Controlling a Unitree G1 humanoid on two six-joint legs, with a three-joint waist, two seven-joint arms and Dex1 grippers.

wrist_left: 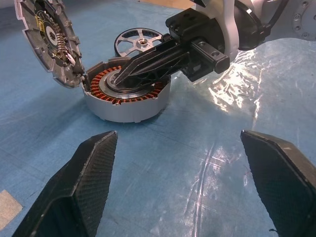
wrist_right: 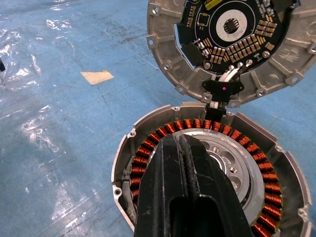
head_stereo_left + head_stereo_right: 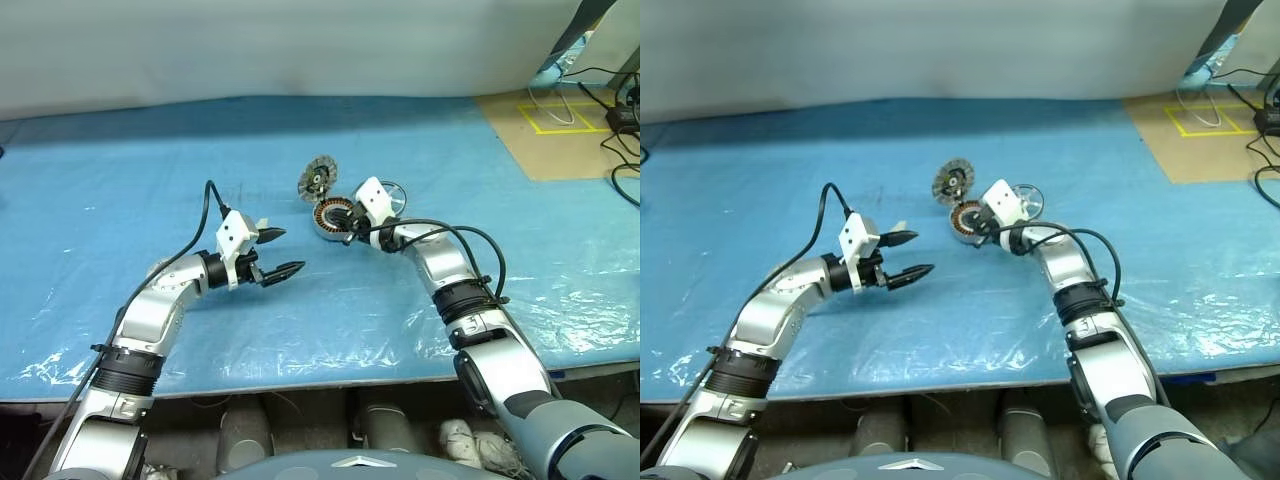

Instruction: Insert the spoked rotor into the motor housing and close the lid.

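You have one motor housing (image 1: pixel 126 96) — round, copper-wound; one ribbed lid (image 1: pixel 47 39) tilted open beside it; one spoked rotor (image 1: pixel 139 42) behind. Right gripper (image 1: pixel 123 76) closed over its hub, holding nothing; left gripper (image 3: pixel 278 252) spread wide.

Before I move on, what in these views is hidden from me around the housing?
- Housing hub, right wrist view: the shut right tool lies over it, so whether the tips pinch anything is unseen.
- Spoked rotor, left wrist view: its near edge is hidden behind the housing and that tool.
- Lid, left wrist view: cut off by the picture's edge.
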